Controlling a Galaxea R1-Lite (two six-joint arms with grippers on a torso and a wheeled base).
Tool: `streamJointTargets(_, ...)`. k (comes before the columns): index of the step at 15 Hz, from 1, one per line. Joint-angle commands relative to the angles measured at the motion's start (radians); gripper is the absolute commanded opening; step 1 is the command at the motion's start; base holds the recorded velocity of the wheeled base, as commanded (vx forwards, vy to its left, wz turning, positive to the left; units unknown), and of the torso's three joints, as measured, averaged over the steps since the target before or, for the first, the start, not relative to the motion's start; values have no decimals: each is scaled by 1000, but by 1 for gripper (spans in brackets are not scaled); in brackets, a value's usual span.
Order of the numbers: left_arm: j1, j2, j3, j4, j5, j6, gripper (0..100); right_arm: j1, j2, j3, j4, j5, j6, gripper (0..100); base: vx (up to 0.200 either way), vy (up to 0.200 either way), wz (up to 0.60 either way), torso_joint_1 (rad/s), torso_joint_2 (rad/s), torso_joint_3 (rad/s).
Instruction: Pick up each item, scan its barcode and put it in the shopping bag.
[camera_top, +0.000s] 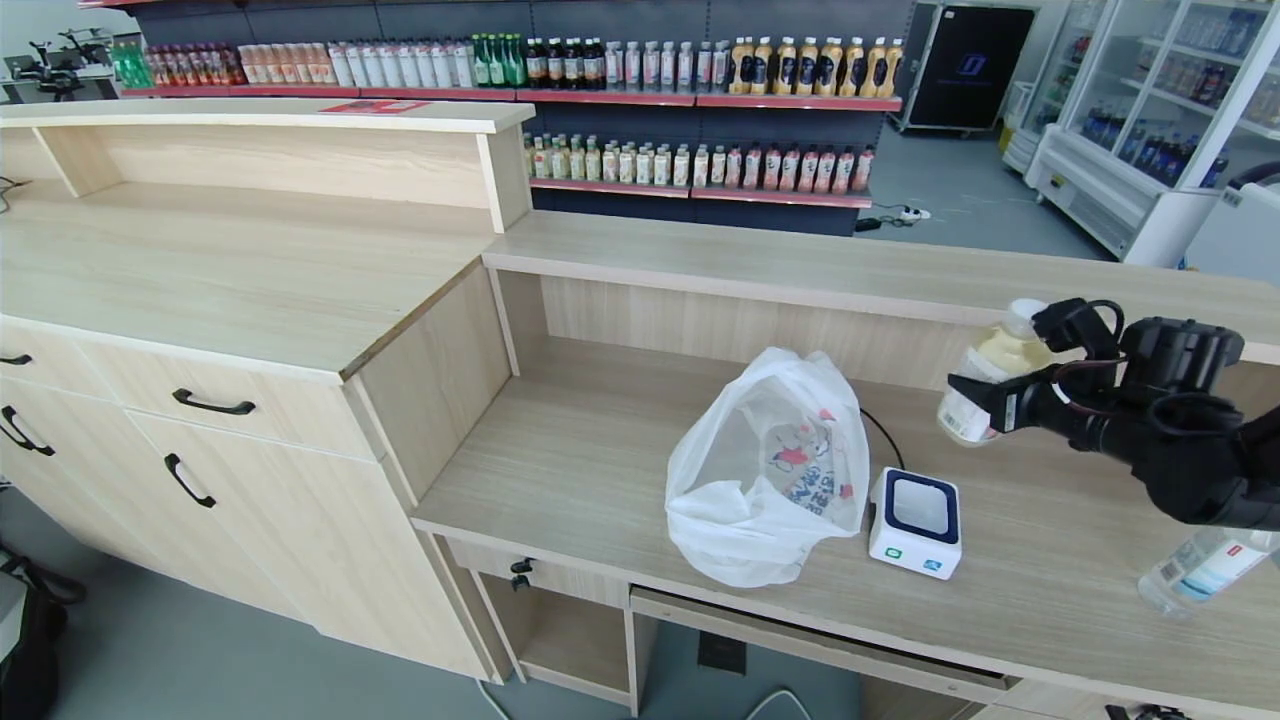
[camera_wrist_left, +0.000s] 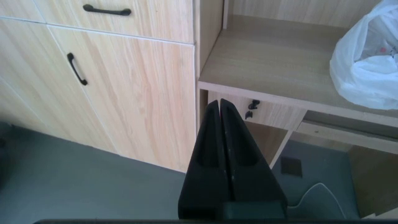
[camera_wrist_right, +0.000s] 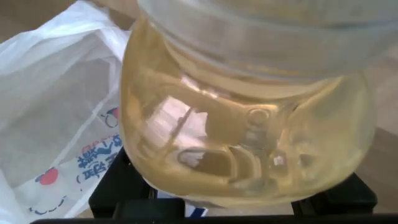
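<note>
Above the desk (camera_top: 600, 450), right of the scanner (camera_top: 917, 522), the right claw (camera_top: 1020, 362) grips a bottle of pale yellow drink (camera_top: 985, 380), tilted and clear of the surface. White shopping bag (camera_top: 765, 465) stands open on the desk, just beside the scanner. A second, clear bottle (camera_top: 1205, 568) lies near the desk's right edge. Left claw (camera_wrist_left: 219, 109) is held high, facing the cabinet doors (camera_wrist_left: 124, 93), fingers pressed together

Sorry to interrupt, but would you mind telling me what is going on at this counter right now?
The robot's right pincer grips a clear plastic bottle of pale yellow drink in the air above the light wooden counter, near the white and blue barcode scanner. The white plastic shopping bag stands open beside the scanner. Another clear bottle lies at the counter's near edge. The left pincer is shut and holds nothing, above counter level.
</note>
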Motion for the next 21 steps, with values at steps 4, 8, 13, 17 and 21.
streamJointTargets(4, 0, 0, 0, 0, 0, 0, 0, 82, -218, 298, -119, -307, 15, 0, 0, 0, 0, 0, 0, 0)
streamJointTargets(8, 0, 0, 0, 0, 0, 0, 0, 87, -241, 302, -158, -305, -123, 0, 0, 0, 0, 0, 0, 0)
streamJointTargets(13, 0, 0, 0, 0, 0, 0, 0, 105, -220, 275, -165, -327, -126, 0, 0, 0, 600, 3, 3, 2)
streamJointTargets(17, 0, 0, 0, 0, 0, 0, 0, 120, -171, 272, -219, -201, -83, 0, 0, 0, 150, 1, -1, 1)
streamJointTargets(21, 0, 0, 0, 0, 0, 0, 0, 120, 1, 269, -270, -103, -77, 0, 0, 0, 0, 0, 0, 0)
